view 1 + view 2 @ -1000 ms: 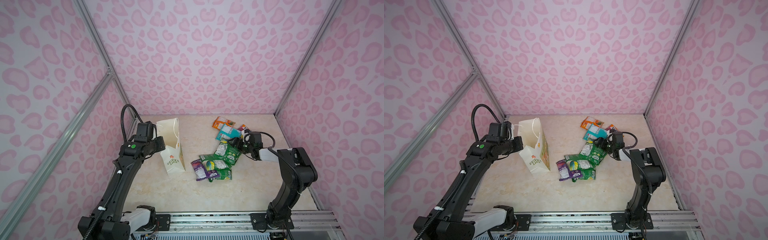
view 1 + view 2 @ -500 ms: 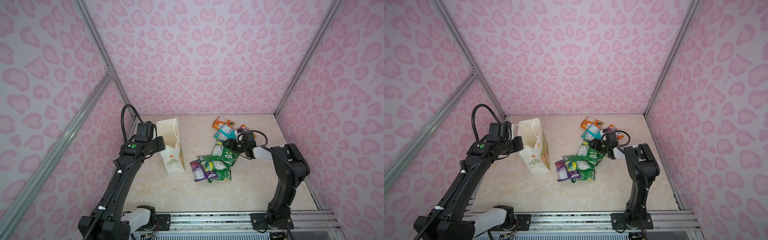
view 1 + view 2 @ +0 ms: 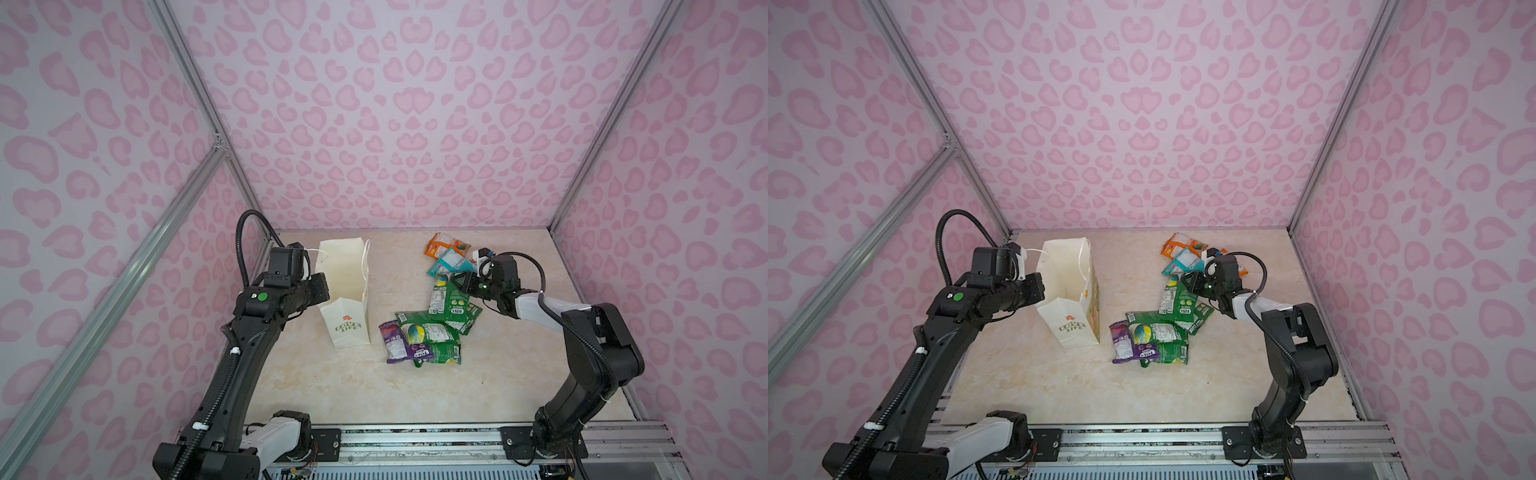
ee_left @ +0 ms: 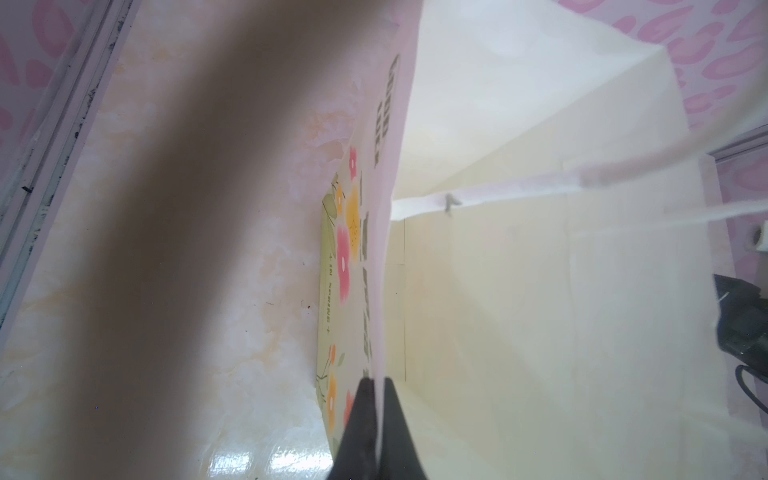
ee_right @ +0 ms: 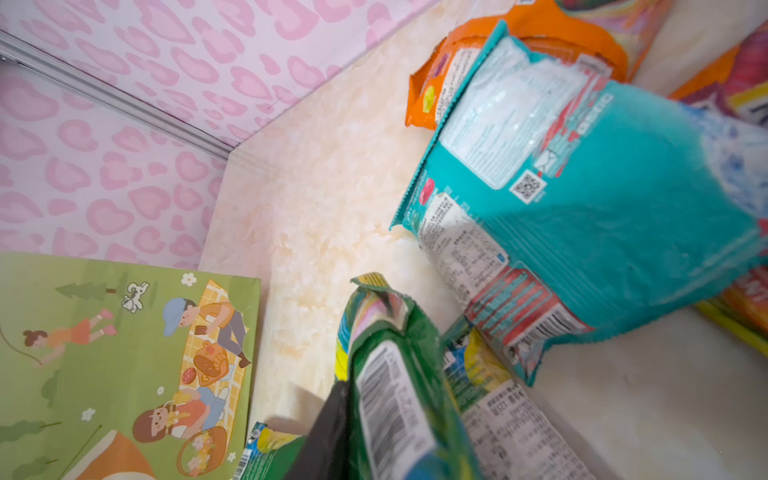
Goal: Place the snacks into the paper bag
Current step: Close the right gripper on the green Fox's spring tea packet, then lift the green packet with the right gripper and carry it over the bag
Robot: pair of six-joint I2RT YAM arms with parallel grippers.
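Observation:
The white paper bag (image 3: 347, 328) (image 3: 1071, 324) stands open at the left of the table. My left gripper (image 3: 322, 286) (image 4: 376, 386) is shut on its top rim, one finger inside and one outside. The snacks lie to the bag's right: an orange packet (image 3: 444, 245), a teal packet (image 3: 449, 262) (image 5: 602, 208), a purple packet (image 3: 395, 340) and green packets (image 3: 432, 332). My right gripper (image 3: 463, 282) (image 5: 386, 399) is closing on the far end of a long green snack packet (image 3: 446, 297) (image 5: 390, 374). That packet stands edge-on between the jaws and hides one finger.
Pink patterned walls close in the table on three sides, and the back wall runs just behind the orange packet. An aluminium rail (image 3: 415, 436) carrying both arm bases spans the front edge. The bag's illustrated side panel (image 5: 104, 353) faces the snack pile.
My right gripper has slid left over the pile to the long green packet and its jaws are closing on the packet's end. The left arm has moved slightly, and the bag has turned and its open top has shifted right.

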